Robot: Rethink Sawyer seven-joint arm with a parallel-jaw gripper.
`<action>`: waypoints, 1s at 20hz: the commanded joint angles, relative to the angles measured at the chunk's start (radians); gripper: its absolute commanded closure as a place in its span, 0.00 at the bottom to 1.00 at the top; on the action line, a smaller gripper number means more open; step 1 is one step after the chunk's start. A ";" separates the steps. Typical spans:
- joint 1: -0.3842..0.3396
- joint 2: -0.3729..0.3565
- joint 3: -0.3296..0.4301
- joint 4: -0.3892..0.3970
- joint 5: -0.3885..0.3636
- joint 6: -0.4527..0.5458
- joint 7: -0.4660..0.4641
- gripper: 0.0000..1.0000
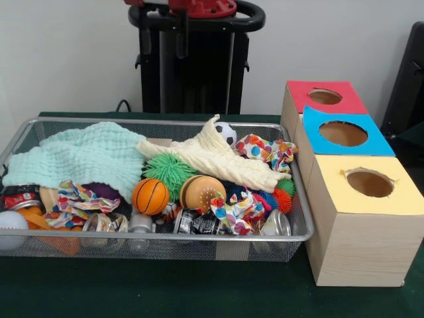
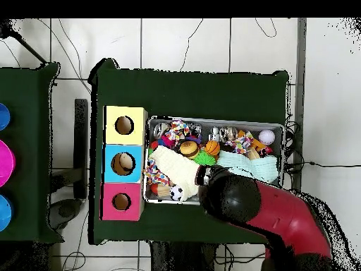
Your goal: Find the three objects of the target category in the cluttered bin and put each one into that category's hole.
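Bin [image 1: 301,228] cluttered in front view, arm [image 2: 282,215] only overhead

cluttered wire bin [image 1: 301,233] beside three holed boxes [image 1: 358,218]

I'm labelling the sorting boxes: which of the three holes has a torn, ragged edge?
The hole in the yellow-topped box, the one nearest the camera in the front view. Its paper rim is frayed, while the holes in the blue-topped box and red-topped box are cut cleanly.

The arm [image 2: 262,209] covers the bin's [image 2: 279,128] near corner in the overhead view, hiding its gripper. In the front view, cloths [image 1: 86,156] bury items beneath, and the white ball [image 1: 10,225] is cut off at the edge.
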 commanded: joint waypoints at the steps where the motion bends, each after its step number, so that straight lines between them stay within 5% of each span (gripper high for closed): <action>1: 0.054 0.060 0.144 0.018 -0.044 0.012 -0.041 0.00; 20: 0.259 0.089 0.105 -0.040 -0.001 0.009 0.123 0.00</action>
